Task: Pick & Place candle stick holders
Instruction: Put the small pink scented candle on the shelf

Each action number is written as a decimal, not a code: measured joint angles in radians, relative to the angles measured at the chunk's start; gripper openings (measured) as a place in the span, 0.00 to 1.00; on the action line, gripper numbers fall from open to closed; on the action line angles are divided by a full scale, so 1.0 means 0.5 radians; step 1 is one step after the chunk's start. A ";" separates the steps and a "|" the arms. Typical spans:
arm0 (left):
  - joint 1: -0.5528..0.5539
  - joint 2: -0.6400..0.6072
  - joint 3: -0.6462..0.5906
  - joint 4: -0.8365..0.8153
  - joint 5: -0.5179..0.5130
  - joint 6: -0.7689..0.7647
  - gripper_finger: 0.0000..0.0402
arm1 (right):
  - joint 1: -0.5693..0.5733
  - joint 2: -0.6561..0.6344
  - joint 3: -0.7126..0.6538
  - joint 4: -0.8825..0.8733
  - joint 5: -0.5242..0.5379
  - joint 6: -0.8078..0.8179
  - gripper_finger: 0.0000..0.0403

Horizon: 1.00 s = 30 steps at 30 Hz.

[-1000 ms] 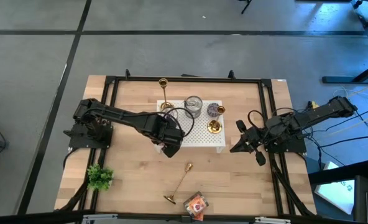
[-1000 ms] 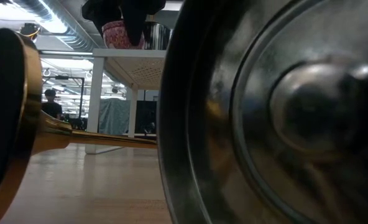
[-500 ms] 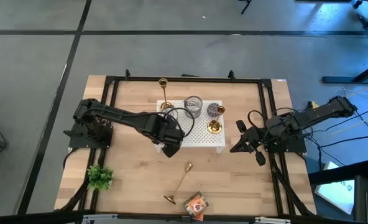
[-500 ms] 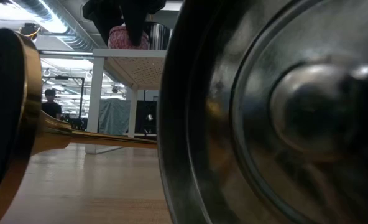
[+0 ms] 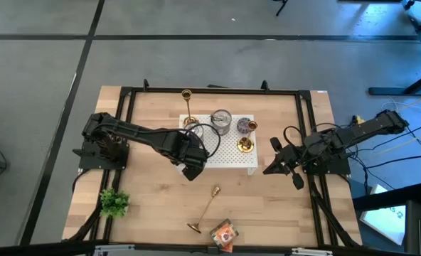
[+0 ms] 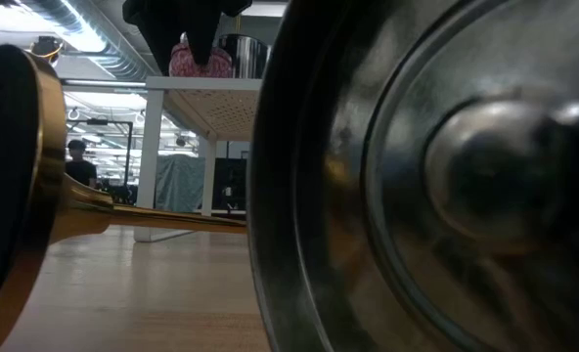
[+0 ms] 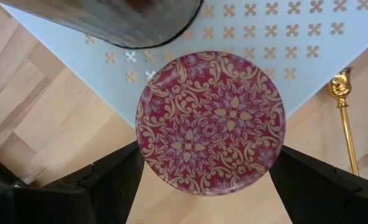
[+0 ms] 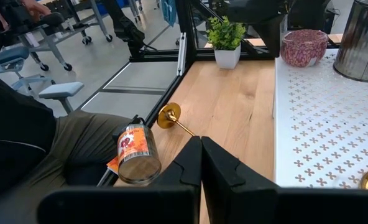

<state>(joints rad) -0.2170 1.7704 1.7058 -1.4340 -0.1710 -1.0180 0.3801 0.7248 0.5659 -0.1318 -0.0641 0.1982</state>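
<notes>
My left gripper [image 5: 190, 165] is at the near left corner of the white perforated stand [image 5: 228, 153], shut on a round red patterned candle [image 7: 210, 123]. One gold candle stick holder [image 5: 207, 210] lies on the table, its base [image 6: 21, 196] toward the near edge. A tall holder [image 5: 187, 107] stands on the stand's far left part. A short holder [image 5: 245, 144] stands on its right part. My right gripper [image 8: 201, 155] is shut and empty, over the table's right side [image 5: 281, 169]. My left gripper pinches the red candle between its two fingers, one on each side of the round wall [image 7: 142, 149]. The fingers come from above, pointing down. The candle stays upright, top up, and its bottom [image 8: 305, 61] looks set on the stand's corner.
A silver tin [image 5: 220, 122] and a purple candle [image 5: 247, 126] stand on the stand's far part. An orange can [image 5: 225, 233] lies at the near edge, close before the low camera [image 6: 426, 186]. A small plant [image 5: 114, 203] stands near left. A person sits beyond the near edge [image 8: 41, 149].
My left gripper has barely moved, keeping the red candle at the stand's near left corner. The candle has stayed upright.
</notes>
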 joint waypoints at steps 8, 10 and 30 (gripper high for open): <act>-0.045 -0.011 0.002 -0.004 0.057 -0.015 0.82 | 0.000 0.000 0.000 -0.001 0.000 0.000 0.01; -0.070 -0.026 0.002 -0.006 0.065 -0.039 0.82 | 0.000 0.000 0.000 -0.001 0.000 0.000 0.01; -0.139 -0.075 0.002 -0.116 0.017 -0.089 0.54 | 0.000 0.000 0.000 -0.001 0.000 0.000 0.01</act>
<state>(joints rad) -0.2863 1.7329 1.7065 -1.4922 -0.1627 -1.0626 0.3801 0.7248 0.5658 -0.1322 -0.0643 0.1982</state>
